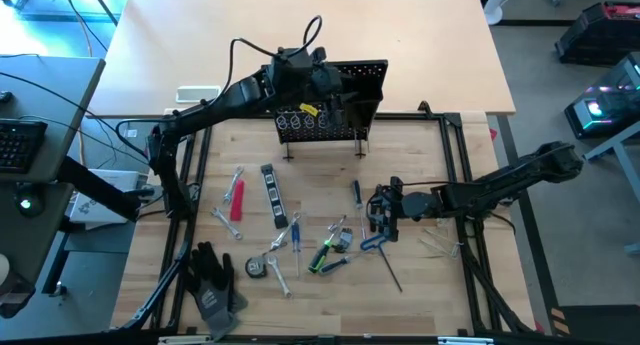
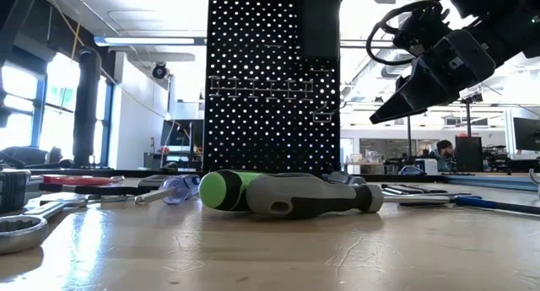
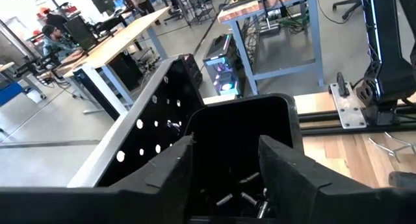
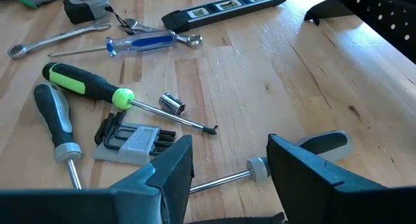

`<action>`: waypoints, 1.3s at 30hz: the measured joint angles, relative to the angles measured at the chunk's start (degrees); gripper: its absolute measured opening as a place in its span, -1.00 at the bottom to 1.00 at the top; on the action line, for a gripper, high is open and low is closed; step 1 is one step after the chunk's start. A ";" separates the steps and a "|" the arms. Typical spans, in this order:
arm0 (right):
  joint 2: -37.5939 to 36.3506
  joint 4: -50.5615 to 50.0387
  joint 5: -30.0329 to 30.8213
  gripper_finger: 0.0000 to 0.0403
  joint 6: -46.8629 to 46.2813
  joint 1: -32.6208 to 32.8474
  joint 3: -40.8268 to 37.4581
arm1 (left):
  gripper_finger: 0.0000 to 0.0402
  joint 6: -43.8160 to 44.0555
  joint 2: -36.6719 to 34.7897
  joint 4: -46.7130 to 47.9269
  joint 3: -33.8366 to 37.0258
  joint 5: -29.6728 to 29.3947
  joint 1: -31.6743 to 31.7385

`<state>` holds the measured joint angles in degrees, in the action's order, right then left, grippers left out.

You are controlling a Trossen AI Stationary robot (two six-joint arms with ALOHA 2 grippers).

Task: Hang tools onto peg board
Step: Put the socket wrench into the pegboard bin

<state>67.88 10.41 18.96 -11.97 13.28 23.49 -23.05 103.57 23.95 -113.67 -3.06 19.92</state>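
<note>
We list the left arm as reaching from the worktop's left edge across to the peg board [image 1: 335, 103], which stands upright at the far edge, near the middle. Its left gripper [image 3: 224, 169] hangs directly above the board's black bin [image 3: 260, 120], fingers [image 3: 292, 175] parted and holding nothing; small metal pieces [image 3: 244, 198] lie inside the bin.

We list the right arm as stretched low from the right edge toward the middle. Its right gripper [image 4: 227, 162] hovers just above the wood, fingers spread and empty, over a grey-handled screwdriver [image 4: 286, 156].

Lying loose on the worktop near it:
- green-handled screwdriver [image 4: 88, 86]
- blue-handled screwdriver [image 4: 140, 42]
- hex key set [image 4: 130, 138]
- wrench [image 4: 55, 39]
- level [image 4: 221, 8]

Toward the near left corner lie black gloves [image 1: 213, 283].
</note>
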 joint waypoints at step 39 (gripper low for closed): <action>20.60 19.96 -5.01 -0.06 -4.12 30.30 8.56 | -0.11 12.87 -5.67 26.59 0.55 -12.04 -26.03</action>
<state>88.48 30.37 13.95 -16.09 43.58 32.04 -10.18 97.90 50.55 -113.12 -15.10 -6.11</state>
